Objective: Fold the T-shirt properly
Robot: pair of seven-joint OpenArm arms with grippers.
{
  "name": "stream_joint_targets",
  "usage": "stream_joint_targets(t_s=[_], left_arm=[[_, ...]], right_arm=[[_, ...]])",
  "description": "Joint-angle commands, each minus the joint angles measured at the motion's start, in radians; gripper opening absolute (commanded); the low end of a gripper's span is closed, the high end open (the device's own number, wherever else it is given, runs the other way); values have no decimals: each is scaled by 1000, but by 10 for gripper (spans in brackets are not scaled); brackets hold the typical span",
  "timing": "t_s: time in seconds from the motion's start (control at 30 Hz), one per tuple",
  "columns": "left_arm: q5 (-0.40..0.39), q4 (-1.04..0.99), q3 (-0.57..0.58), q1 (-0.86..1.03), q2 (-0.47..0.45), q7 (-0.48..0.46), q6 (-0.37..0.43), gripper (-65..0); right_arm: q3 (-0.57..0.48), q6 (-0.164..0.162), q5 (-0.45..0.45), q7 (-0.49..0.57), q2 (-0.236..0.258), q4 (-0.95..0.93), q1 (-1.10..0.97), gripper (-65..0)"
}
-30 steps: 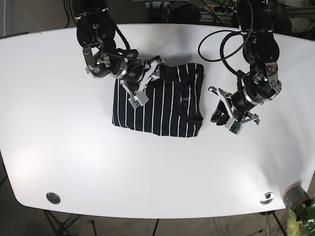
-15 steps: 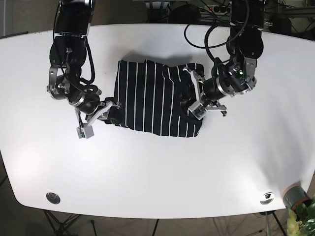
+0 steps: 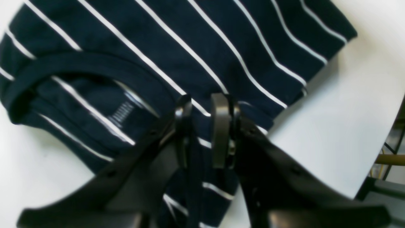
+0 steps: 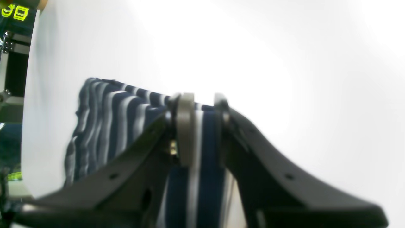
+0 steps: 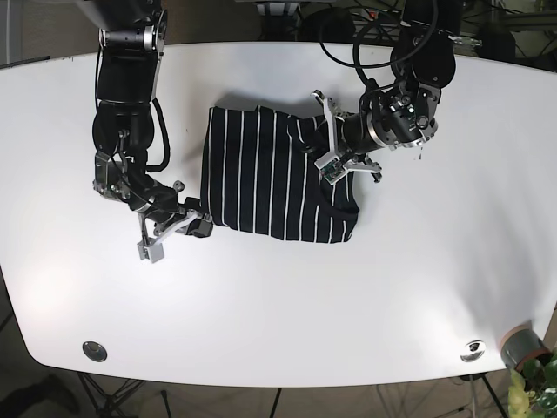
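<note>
The navy T-shirt [image 5: 274, 183] with thin white stripes lies folded in a rough rectangle mid-table. My left gripper [image 5: 329, 165] sits on its right part, next to the collar. In the left wrist view the gripper [image 3: 201, 126] is nearly shut and empty over the shirt's cloth [image 3: 221, 47], with the collar [image 3: 63, 63] and neck label [image 3: 121, 112] to its left. My right gripper [image 5: 198, 225] is at the shirt's lower left corner. In the right wrist view it [image 4: 202, 120] is shut on the striped edge of the T-shirt [image 4: 104, 126].
The white table [image 5: 278, 305] has metal grommets at the front left [image 5: 94, 350] and front right [image 5: 473, 350]. A plant pot [image 5: 520, 348] stands off the front right corner. Cables and stands run behind the far edge.
My right gripper went from the shirt's top left down to its lower left corner. My left gripper came in from the right, off the shirt, onto the collar side.
</note>
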Motion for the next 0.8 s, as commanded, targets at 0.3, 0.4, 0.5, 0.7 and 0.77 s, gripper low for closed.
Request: stream_joint_targets(t_s=[0.3,0.4,0.5,0.7,0.77], left_arm=[[-12,-70,-68,32,-45,-24,2,-551],[-9,-164,-99,7,-45,-41,-2,-551],[-7,-224,-119,-4,-45,-76,-4,-551],[-6,-331,-115,-104,-47,-97,-4,-551],[-4,-376,-114,-145,-47,-97,-4,-551]], right_arm=[[-206,6,-58,235,27,-144,40,-555],[-206,7,-80,236,27,-142,38,-556],[-203,12,-94,236,27,-141,26,-556],[-202,15,-97,241,59,-139,3,-556],[-202,15,-92,256,67,-139,-11,-556]])
